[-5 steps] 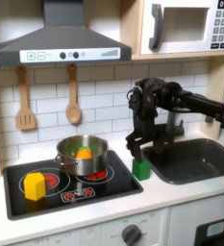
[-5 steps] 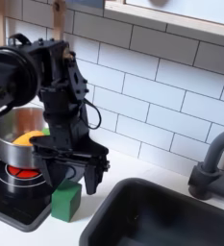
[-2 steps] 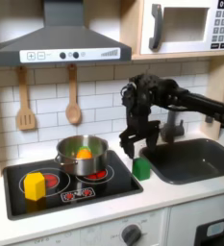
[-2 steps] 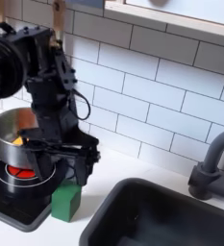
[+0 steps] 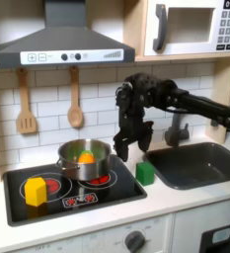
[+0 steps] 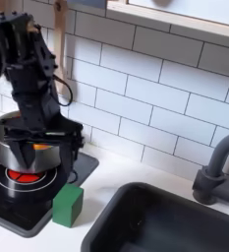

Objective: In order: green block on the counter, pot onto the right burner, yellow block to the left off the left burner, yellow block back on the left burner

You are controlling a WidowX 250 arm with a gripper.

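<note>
In the first exterior view the green block (image 5: 145, 173) sat on the counter (image 5: 186, 198) just right of the black cooktop (image 5: 72, 190), between it and the dark sink (image 5: 200, 163), a little below the middle of the frame; in the second exterior view the same block (image 6: 68, 206) stood at the lower left, touching the cooktop's near corner, upright and free of the arm. The gripper (image 5: 129, 148) hung above the pot's right side in the first exterior view, near the frame's centre, its two fingers spread apart and holding nothing; in the second exterior view the gripper (image 6: 32, 148) showed at the left, low beside the pot, again with its fingers parted and empty. The pot (image 5: 84, 158) rested on the burner nearer the first exterior view's right, left of centre, with orange and green toy food inside; in the second exterior view the pot (image 6: 18, 148) sat at the left edge over a red burner ring, partly hidden by the arm. The yellow block (image 5: 35, 190) lay on the burner at the first exterior view's left, in the lower left of the frame, well apart from the pot and the gripper.
</note>
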